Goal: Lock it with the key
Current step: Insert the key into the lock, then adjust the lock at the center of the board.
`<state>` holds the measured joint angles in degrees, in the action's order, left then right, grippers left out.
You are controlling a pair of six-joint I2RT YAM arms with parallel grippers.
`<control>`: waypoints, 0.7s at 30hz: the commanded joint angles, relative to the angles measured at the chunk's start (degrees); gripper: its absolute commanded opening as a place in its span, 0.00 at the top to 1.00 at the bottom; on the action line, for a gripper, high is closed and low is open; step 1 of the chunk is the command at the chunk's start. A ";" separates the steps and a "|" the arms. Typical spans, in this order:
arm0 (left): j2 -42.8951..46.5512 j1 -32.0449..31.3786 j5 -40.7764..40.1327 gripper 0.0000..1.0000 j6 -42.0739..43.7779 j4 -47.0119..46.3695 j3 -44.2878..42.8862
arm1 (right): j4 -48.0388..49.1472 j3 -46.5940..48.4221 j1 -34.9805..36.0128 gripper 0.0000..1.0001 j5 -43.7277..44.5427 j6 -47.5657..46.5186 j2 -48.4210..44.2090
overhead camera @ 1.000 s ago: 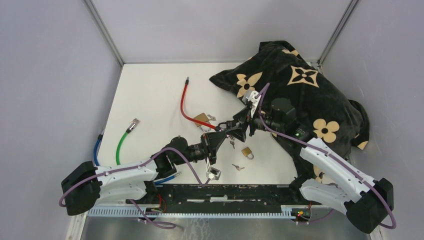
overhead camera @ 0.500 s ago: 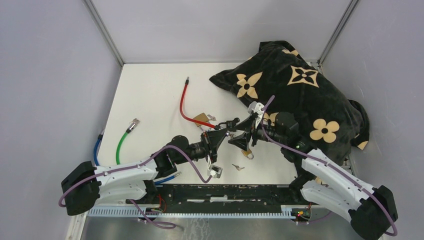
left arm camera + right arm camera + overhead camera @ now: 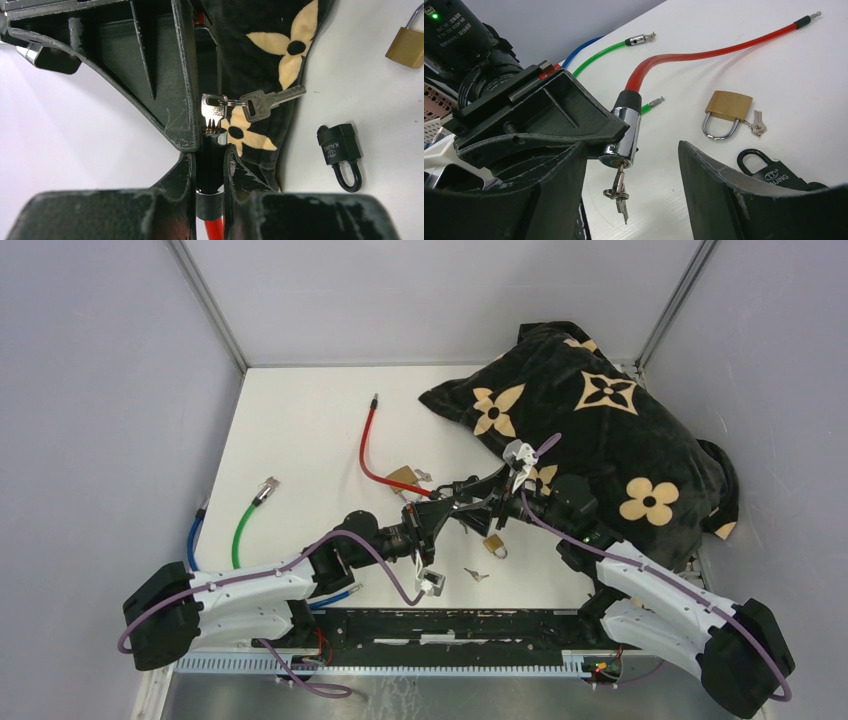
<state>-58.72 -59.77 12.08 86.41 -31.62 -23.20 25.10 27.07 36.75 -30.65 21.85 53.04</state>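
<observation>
A red cable lock [image 3: 368, 455] ends in a chrome cylinder [image 3: 626, 135], and my left gripper [image 3: 210, 150] is shut on that cylinder. A key [image 3: 618, 180] sits in the keyhole, with a second key [image 3: 272, 100] hanging from its ring. In the top view the left gripper [image 3: 432, 520] holds the lock well above the table. My right gripper [image 3: 633, 150] is open, one finger on each side of the key and neither finger touching it. It meets the left gripper head-on [image 3: 470, 508].
A brass padlock [image 3: 726, 110] with keys and a black padlock [image 3: 774, 172] lie close by. Another brass padlock [image 3: 494, 545] and a loose key [image 3: 476, 574] lie nearer the front. A black flowered cushion [image 3: 600, 430] fills the right; green [image 3: 245, 525] and blue [image 3: 193, 535] cables lie left.
My right gripper has shifted only slightly at the key end of the lock, its jaws narrowing a little. The left gripper has held still.
</observation>
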 commanded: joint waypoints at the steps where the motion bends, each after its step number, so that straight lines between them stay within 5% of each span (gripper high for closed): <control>1: -0.08 -0.39 -0.33 0.98 -0.32 -3.31 -2.48 | 4.76 0.80 1.58 0.29 1.51 1.38 1.28; 21: -1.24 -0.83 -3.47 0.98 -3.82 -6.25 -3.07 | 6.16 -1.90 4.55 0.31 7.36 -2.60 1.54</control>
<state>-59.75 -59.90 8.93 84.77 -31.90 -23.20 26.87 25.96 40.56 -24.95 19.70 54.33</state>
